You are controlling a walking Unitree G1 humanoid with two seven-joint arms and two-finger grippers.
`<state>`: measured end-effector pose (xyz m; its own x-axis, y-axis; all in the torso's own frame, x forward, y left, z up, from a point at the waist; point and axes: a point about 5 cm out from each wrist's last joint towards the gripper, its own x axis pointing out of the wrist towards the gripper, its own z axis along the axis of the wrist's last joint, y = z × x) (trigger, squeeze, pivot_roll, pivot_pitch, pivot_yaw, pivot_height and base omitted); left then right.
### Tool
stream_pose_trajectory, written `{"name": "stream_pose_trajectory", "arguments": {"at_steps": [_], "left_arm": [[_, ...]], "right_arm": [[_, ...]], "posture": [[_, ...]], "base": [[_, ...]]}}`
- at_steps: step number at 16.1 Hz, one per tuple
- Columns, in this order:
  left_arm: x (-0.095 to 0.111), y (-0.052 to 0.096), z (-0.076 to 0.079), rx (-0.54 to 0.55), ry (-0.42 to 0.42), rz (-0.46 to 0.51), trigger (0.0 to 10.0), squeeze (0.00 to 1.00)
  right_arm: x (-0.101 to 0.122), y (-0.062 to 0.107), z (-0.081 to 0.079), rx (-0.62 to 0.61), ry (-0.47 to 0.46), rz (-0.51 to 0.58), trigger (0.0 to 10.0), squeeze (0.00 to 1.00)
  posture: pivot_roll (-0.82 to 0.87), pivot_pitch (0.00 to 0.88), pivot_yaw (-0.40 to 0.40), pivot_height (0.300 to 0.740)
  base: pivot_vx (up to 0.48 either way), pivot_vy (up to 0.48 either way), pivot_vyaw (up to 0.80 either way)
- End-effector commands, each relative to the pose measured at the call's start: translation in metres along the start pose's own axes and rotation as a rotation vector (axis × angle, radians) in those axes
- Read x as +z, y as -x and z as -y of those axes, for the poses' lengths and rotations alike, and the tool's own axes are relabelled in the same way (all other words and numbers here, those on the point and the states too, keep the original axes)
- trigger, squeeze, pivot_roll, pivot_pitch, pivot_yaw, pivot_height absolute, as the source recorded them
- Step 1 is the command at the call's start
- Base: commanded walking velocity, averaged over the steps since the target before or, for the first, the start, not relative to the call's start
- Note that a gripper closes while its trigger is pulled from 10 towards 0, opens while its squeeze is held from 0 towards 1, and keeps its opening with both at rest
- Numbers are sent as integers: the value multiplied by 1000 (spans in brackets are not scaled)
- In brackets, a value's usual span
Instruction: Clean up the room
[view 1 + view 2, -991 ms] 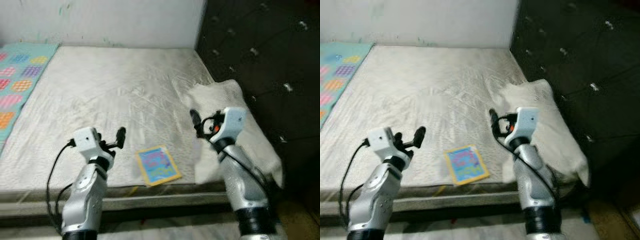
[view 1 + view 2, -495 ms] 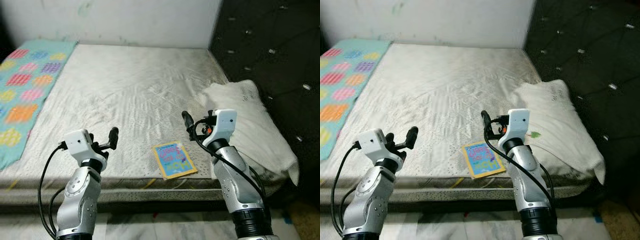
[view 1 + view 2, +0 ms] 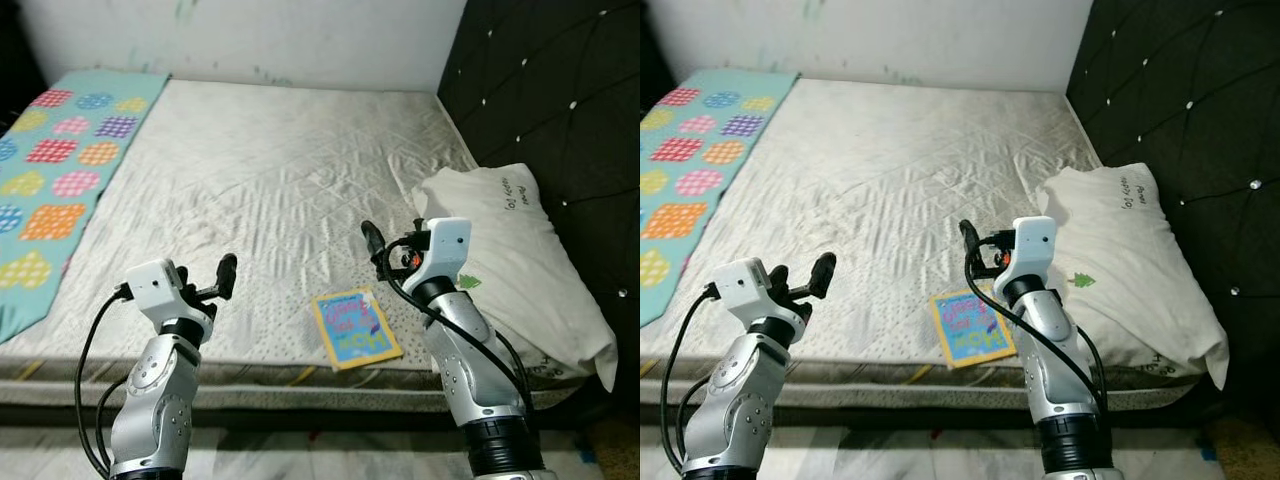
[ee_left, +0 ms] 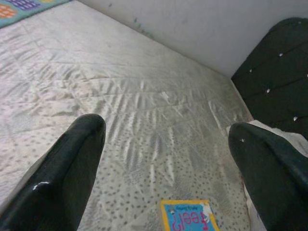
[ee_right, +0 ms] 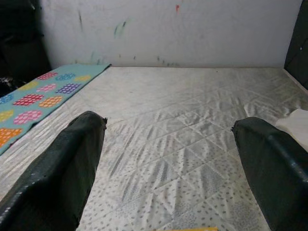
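A thin book [image 3: 355,328] with a blue cover and yellow border lies flat near the front edge of the bare mattress [image 3: 270,180]. It also appears low in the left wrist view as the book [image 4: 190,216]. My left gripper [image 3: 222,275] hovers open above the mattress, to the left of the book, with nothing between its fingers [image 4: 62,168]. My right gripper [image 3: 372,243] is open too, held high above the mattress. A white pillow [image 3: 520,260] lies at the right, against the headboard.
A black tufted headboard [image 3: 560,90] runs along the right side. A teal blanket [image 3: 60,170] with coloured patches covers the mattress's left edge. A white wall [image 3: 300,35] closes the far side. The mattress's front edge [image 3: 300,375] is just below my arms.
The whole picture has shifted as the camera moved, so more of the blanket and pillow is in sight. Both arms have shifted a little, grippers still open.
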<state>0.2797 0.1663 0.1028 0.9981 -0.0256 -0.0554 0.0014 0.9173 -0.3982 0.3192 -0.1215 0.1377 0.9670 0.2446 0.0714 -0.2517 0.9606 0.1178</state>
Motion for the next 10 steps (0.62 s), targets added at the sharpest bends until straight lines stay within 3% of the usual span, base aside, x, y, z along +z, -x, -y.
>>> {"name": "stream_pose_trajectory", "arguments": {"at_steps": [1, 4, 10], "left_arm": [[1, -1, 4, -25, 2, 0, 10000, 0], [0, -1, 4, -24, 6, -4, 10000, 0], [-5, 0, 4, 0, 34, -26, 10000, 0]], "right_arm": [[2, 1, 5, -25, 3, 6, 10000, 0], [2, 1, 6, -31, 2, 8, 10000, 0], [0, 2, 11, -47, 6, 3, 10000, 0]], "posture": [[-58, 46, -23, 740], [-57, 46, -23, 740], [-52, 48, -25, 740]], "base": [[394, 0, 0], [394, 0, 0], [0, 0, 0]]}}
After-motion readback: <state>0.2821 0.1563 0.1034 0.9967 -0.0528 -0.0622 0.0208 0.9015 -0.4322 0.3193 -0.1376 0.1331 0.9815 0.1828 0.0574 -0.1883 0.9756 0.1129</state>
